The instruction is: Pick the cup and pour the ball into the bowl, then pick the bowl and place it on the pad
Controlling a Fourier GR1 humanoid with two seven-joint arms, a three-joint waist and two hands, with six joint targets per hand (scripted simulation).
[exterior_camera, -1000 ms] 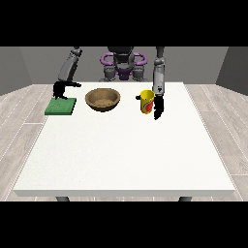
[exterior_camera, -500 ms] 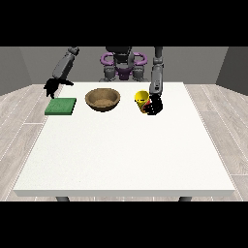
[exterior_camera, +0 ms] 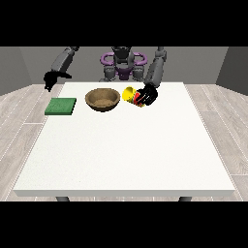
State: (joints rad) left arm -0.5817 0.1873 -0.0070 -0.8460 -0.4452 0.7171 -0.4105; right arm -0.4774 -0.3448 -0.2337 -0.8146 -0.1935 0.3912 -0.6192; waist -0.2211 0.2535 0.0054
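A pale wood-plank floor and grey walls are seen around a large white worktop [exterior_camera: 126, 145]; the robot [exterior_camera: 122, 63] is placed behind its far edge, with both arms reached out over the far part of the surface; a green pad [exterior_camera: 61, 106] is laid flat near the far corner at the view's left; a brown wooden bowl [exterior_camera: 102, 99] is set just beside the pad, towards the middle, and is kept apart from it by a strip of bare white surface; a yellow cup [exterior_camera: 130, 94] is held by the robot hand at the view's right [exterior_camera: 147, 96], whose black fingers are wrapped round it; the cup is tipped on its side, with its open mouth turned towards the bowl and its rim brought close to the bowl's edge, though it cannot be told whether the two are touching; something red is glimpsed against the cup beside the fingers, and it cannot be told from this view what it is; the ball cannot be made out; the robot hand at the view's left [exterior_camera: 50, 79] is raised off the worktop, past the far corner and behind the pad, and nothing is held in it; whether its fingers are straight or curled cannot be told.
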